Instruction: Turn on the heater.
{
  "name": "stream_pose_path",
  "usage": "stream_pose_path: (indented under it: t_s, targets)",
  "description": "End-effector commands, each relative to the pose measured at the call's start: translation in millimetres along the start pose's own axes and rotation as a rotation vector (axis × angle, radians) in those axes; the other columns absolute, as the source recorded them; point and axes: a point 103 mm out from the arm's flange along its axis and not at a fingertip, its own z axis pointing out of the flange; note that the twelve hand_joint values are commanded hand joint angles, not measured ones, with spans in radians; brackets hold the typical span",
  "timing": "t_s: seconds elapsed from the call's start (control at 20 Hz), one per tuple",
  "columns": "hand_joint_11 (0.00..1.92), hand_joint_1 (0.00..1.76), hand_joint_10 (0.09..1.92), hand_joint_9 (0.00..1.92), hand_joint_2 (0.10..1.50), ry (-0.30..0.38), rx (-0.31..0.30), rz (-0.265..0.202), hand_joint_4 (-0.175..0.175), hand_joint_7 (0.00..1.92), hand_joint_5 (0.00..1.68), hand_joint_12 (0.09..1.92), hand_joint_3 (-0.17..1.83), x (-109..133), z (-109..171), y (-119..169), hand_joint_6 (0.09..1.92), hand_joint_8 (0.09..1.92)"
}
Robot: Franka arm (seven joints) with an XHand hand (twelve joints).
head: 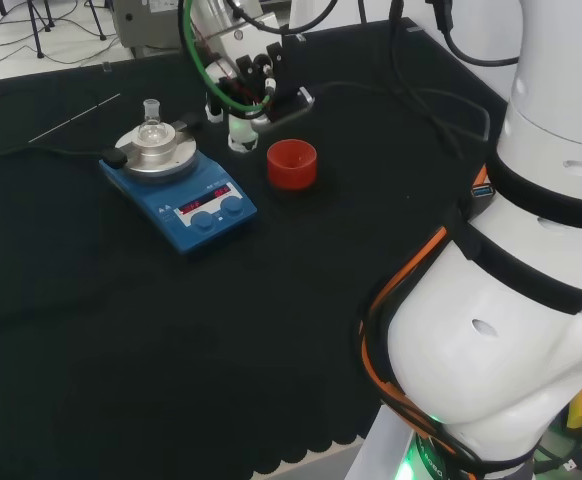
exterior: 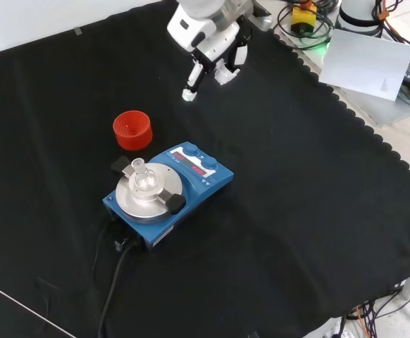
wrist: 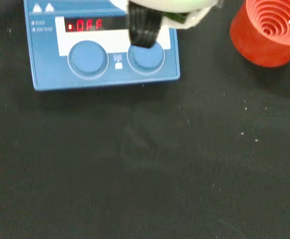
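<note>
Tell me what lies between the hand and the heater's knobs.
Bare black cloth, in the front view; the hand hangs apart from the heater.

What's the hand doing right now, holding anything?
Hand: empty, holding nothing, one finger pointing down at the cloth, clear of the blue heater and the red ribbed ring.

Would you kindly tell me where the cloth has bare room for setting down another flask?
In the front view, the cloth right of the heater is bare out to the scalloped edge. It is crowded around the heater: the red stand sits close behind it, the hand hovers farther back, and a cable and thin rod lie at its near left.
</note>
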Motion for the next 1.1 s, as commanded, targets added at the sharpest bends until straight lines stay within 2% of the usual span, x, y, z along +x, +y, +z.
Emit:
stream_pose_path:
  t_s: [0.05, 0.2, 0.4, 1.1]
  targets:
    - [1.88, 1.41, 1.21, 1.89, 0.69, -0.003, 0.104, -0.072, -0.032, 1.58, 0.44, 1.18, 0.90, 10.8, 7.0, 6.1, 0.09, 1.54]
    - [1.86, 1.47, 1.33, 1.89, 0.63, 0.005, 0.154, -0.104, -0.012, 1.61, 0.36, 1.30, 1.05, 10.6, 7.7, 11.1, 0.09, 1.61]
    - [1.86, 1.50, 1.38, 1.89, 0.59, 0.022, 0.206, -0.124, 0.003, 1.65, 0.30, 1.36, 1.16, 6.6, 17.4, 17.1, 0.09, 1.63]
    - [1.86, 1.51, 1.40, 1.90, 0.56, 0.051, 0.281, -0.185, 0.018, 1.66, 0.25, 1.38, 1.22, 5.4, 48.4, 16.8, 0.09, 1.62]
